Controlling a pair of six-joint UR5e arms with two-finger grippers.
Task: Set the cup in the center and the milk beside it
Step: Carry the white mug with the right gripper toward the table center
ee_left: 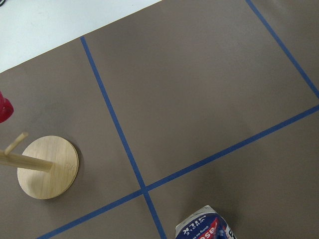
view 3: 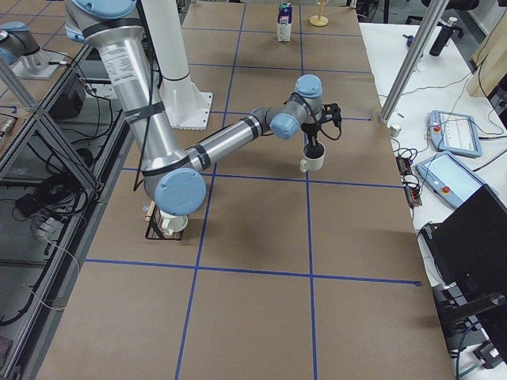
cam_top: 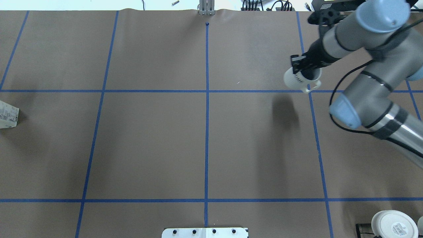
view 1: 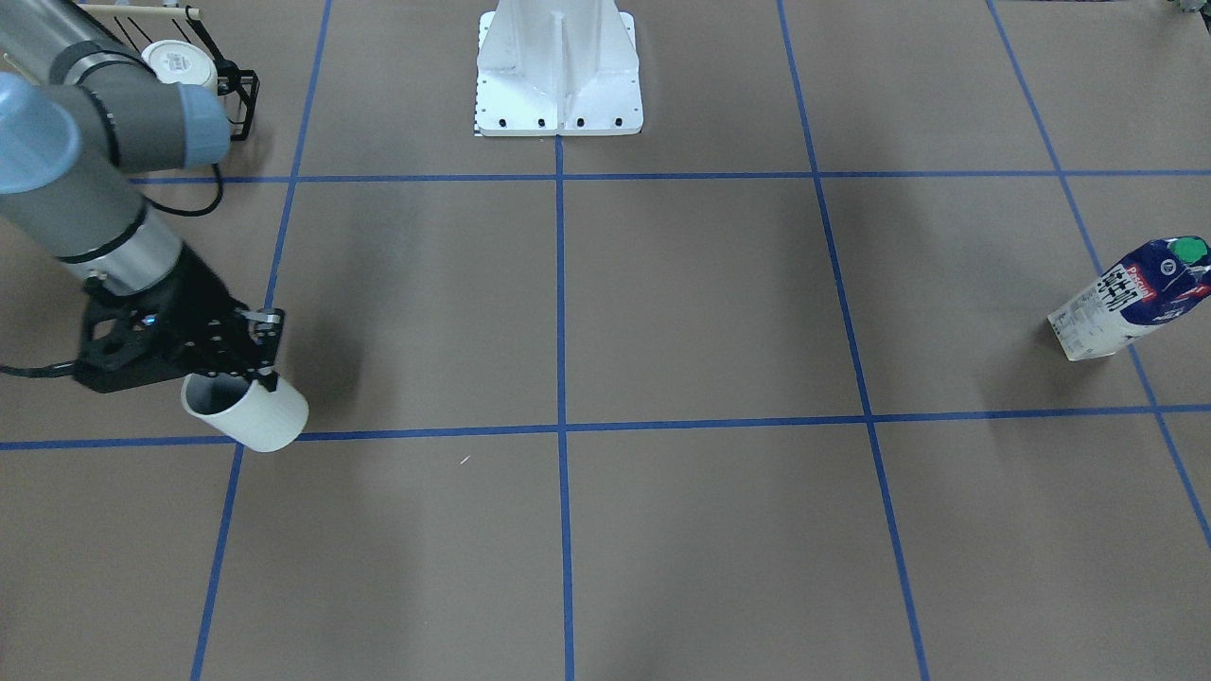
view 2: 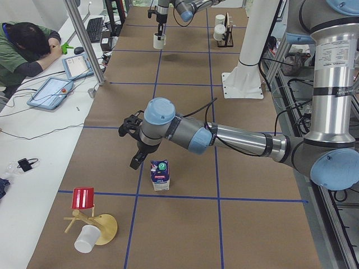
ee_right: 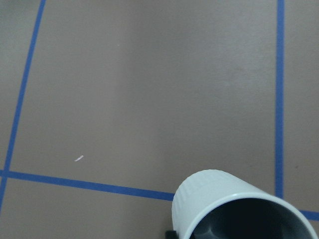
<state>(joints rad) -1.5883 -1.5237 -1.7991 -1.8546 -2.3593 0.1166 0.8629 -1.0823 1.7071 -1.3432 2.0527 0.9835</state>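
One small plain white mug (cam_top: 296,81) in the air — one carton waiting
Far left, the blue-and-white milk carton (cam_top: 8,114) stands well apart from the brown centre stretch (cam_top: 185,145); the left gripper (view 2: 136,162) hangs near it, jaws unreadable; at right, the right gripper (cam_top: 303,70) pinches the mug's rim — so thin a hold could let it slip or topple at set-down.

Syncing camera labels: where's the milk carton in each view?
Front-facing: milk carton, right edge.
Overhead: milk carton, left edge.
Exterior left: milk carton, lower centre.
Exterior right: milk carton, top centre.
Left wrist: milk carton, bottom edge.
Right wrist: not visible.
Shared landmark: blue tape grid.
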